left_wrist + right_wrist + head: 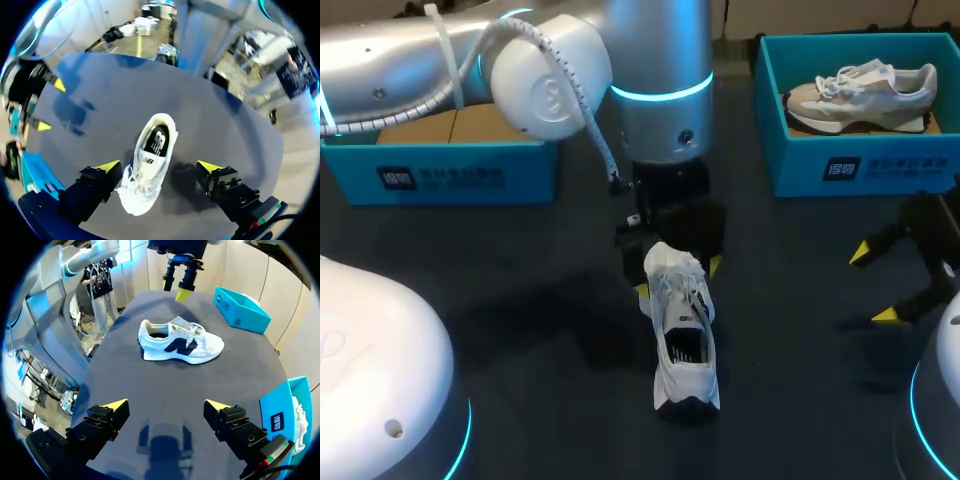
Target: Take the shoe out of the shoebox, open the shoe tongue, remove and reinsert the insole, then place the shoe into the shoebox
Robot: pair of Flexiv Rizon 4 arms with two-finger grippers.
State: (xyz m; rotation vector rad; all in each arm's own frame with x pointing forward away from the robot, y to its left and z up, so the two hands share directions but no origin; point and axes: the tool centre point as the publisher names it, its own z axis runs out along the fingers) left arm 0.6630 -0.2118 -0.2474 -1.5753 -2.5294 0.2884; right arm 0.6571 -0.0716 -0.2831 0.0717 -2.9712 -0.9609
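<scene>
- Midway across the dark surface (520, 300), the white lace-up sneaker (682, 340) stands on its sole, outside both boxes, with its heel towards the robot's base.
- I see my left tool (678, 278) over the toe end, its fingers spread wide to either side and gripping nothing.
- My right tool (873, 284) hovers open, well apart from the sneaker.
- At the far edge stand the left teal cardboard shoebox (450, 178) and the right teal cardboard shoebox (880, 165), which holds a beige sneaker (860, 95).

Shoe (682, 335) on table (540, 300); second shoe (860, 95) in shoebox (880, 165).
</scene>
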